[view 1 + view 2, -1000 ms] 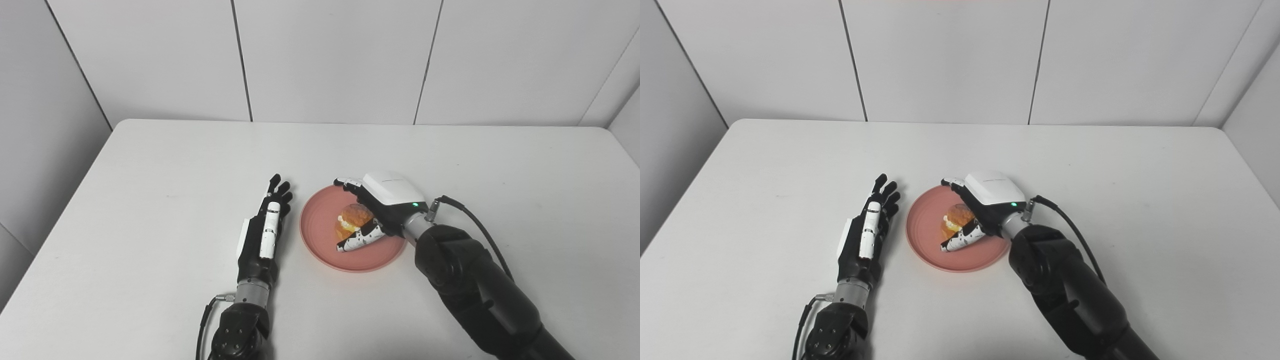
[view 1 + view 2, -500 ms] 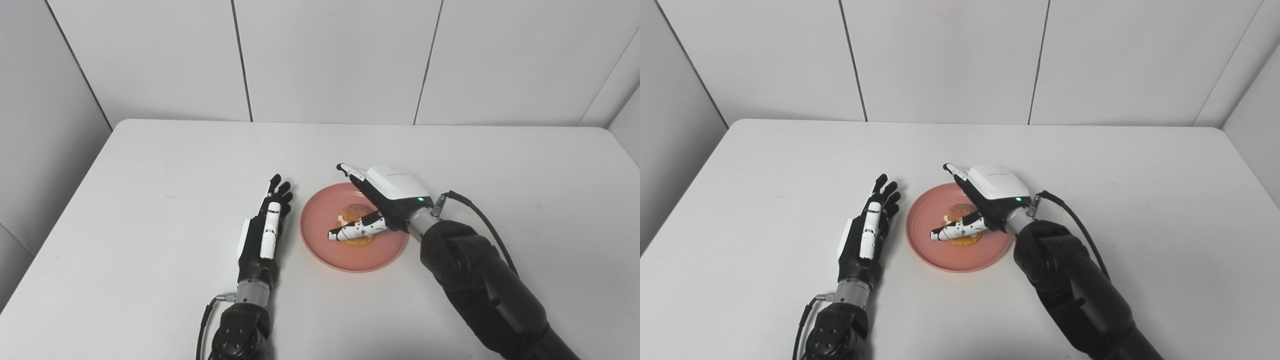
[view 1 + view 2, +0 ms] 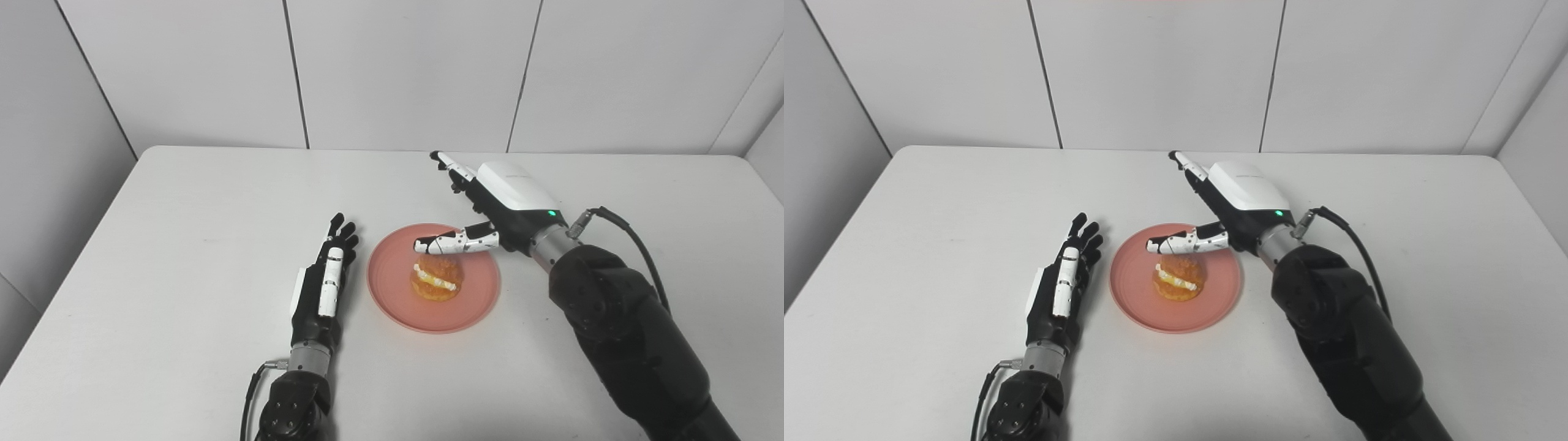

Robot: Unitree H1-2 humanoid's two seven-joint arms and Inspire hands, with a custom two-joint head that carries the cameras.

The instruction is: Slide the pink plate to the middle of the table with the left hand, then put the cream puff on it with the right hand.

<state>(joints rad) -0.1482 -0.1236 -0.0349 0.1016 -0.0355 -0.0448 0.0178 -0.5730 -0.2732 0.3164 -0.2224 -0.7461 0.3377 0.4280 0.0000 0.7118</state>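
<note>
White wall panels with dark seams stand behind a white table (image 3: pixel 184 202) with a smooth matt top. Near the middle of it, a little toward the near edge, lies the pink plate (image 3: pixel 392 300), round and shallow with a low rim. The cream puff (image 3: pixel 436 278) sits on the plate, golden and rough, split by a white cream line.

Over the far edge of the plate hangs the right hand (image 3: pixel 490 205), raised from the table, holding nothing. Its fingers (image 3: pixel 450 168) are spread and stretched toward the far edge of the table, and the thumb (image 3: pixel 453 243) sticks out sideways just above the puff, apart from it. The back of this hand is a glossy white shell with a small green light.

The left hand (image 3: pixel 323 282) lies on its edge on the table just beside the left rim of the plate, its fingers straight, slightly apart, gripping nothing.

Both views show the same; in the right eye view the thumb tip reaches closer to the left rim of the plate.
</note>
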